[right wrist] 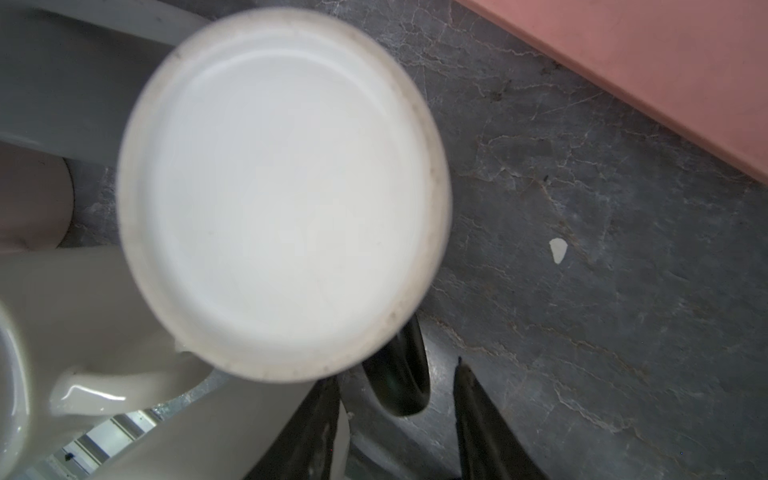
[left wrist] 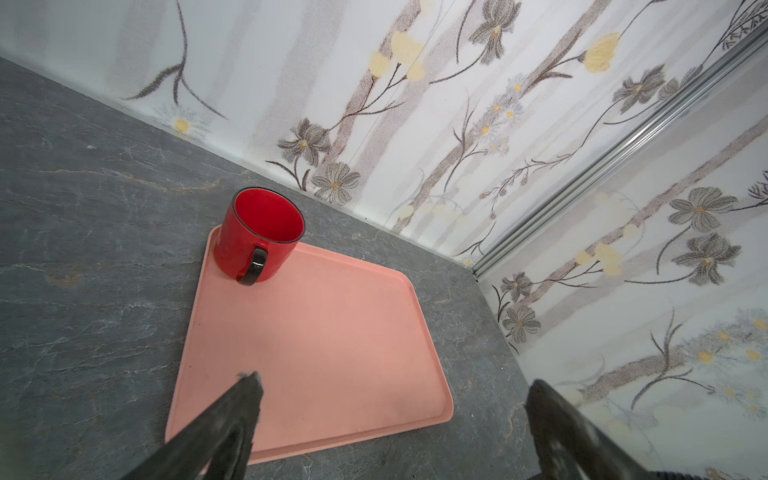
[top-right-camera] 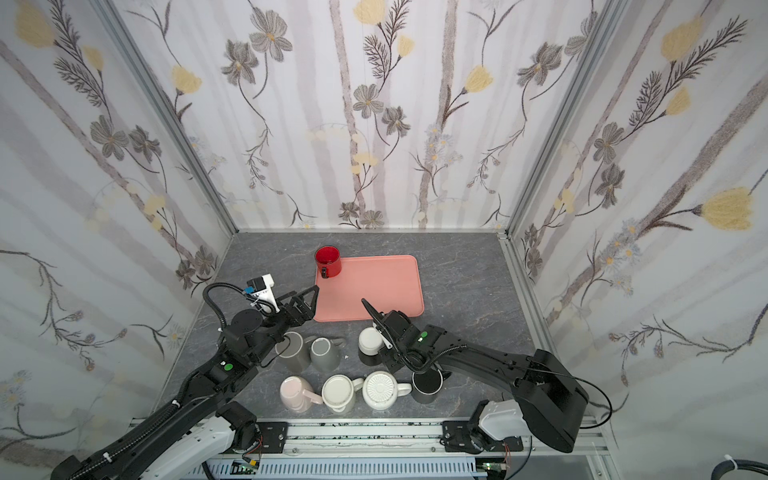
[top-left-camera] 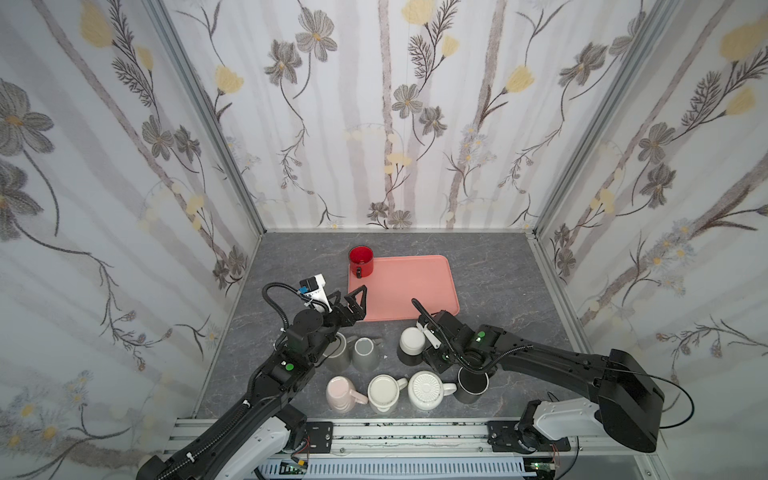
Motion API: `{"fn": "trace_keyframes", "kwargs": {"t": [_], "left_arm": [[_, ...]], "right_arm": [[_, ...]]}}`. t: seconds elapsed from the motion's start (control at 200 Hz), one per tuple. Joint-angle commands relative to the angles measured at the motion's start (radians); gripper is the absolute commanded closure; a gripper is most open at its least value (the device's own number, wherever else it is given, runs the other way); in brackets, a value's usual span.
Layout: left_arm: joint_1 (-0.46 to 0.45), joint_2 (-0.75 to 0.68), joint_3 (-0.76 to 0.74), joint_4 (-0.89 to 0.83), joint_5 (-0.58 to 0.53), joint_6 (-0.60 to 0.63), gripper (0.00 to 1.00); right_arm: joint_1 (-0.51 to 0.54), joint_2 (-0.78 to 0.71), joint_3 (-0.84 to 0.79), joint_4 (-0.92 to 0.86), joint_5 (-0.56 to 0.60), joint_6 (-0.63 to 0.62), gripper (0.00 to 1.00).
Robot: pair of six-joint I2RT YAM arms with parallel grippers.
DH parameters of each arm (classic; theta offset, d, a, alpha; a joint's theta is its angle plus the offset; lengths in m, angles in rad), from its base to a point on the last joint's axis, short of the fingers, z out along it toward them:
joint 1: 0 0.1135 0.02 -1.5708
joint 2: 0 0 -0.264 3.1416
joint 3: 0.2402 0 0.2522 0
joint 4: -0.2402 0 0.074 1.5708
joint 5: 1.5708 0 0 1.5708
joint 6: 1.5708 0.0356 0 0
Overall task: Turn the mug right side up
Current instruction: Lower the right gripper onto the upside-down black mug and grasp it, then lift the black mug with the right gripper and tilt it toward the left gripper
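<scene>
The mug (top-left-camera: 411, 338) (top-right-camera: 370, 338) stands upside down on the grey table, a black body under a white base (right wrist: 282, 195), just in front of the pink tray. Its black handle (right wrist: 399, 374) sits between the fingers of my right gripper (right wrist: 395, 374), with a small gap on each side; the jaws are open and astride it. In both top views the right wrist covers those fingers. My left gripper (top-left-camera: 352, 291) (top-right-camera: 302, 293) (left wrist: 395, 378) hovers wide open and empty over the tray's near left corner.
A red mug (top-left-camera: 360, 259) (left wrist: 262, 232) stands upright on the far left corner of the pink tray (top-left-camera: 411, 286) (left wrist: 324, 340). Two grey mugs (top-left-camera: 353, 353) sit left of the mug. Pink (top-left-camera: 338, 392), cream (top-left-camera: 382, 392), ribbed white (top-left-camera: 426, 390) and black (top-left-camera: 471, 384) mugs line the front.
</scene>
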Motion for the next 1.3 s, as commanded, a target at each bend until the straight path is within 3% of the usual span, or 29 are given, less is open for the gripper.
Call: {"fn": "trace_keyframes", "kwargs": {"t": [0.0, 0.19, 0.37, 0.475, 0.704, 0.809, 1.299], "left_arm": [[0.0, 0.002, -0.004, 0.013, -0.016, 0.003, 0.0], [0.0, 0.014, -0.003, 0.015, -0.009, 0.001, 0.0], [0.0, 0.012, -0.004, 0.018, -0.006, 0.001, 0.0], [0.0, 0.01, -0.003, 0.018, -0.003, 0.001, 0.0], [0.0, 0.011, -0.004, 0.025, 0.006, 0.0, 0.0], [0.0, 0.009, -0.002, 0.027, 0.014, 0.001, 0.0], [0.001, -0.025, 0.005, 0.043, 0.053, -0.023, 0.0]], "right_arm": [[0.005, 0.019, -0.004, 0.039, -0.006, -0.013, 0.56], [0.023, 0.072, 0.007, 0.074, 0.022, -0.021, 0.58], [0.026, 0.102, 0.017, 0.088, 0.048, -0.03, 0.66], [0.027, 0.104, 0.015, 0.087, 0.068, -0.033, 0.76], [0.027, 0.102, 0.006, 0.1, 0.079, -0.036, 0.86], [0.027, 0.096, 0.003, 0.104, 0.09, -0.036, 1.0], [-0.024, -0.108, 0.026, 0.212, 0.129, -0.035, 1.0]]}}
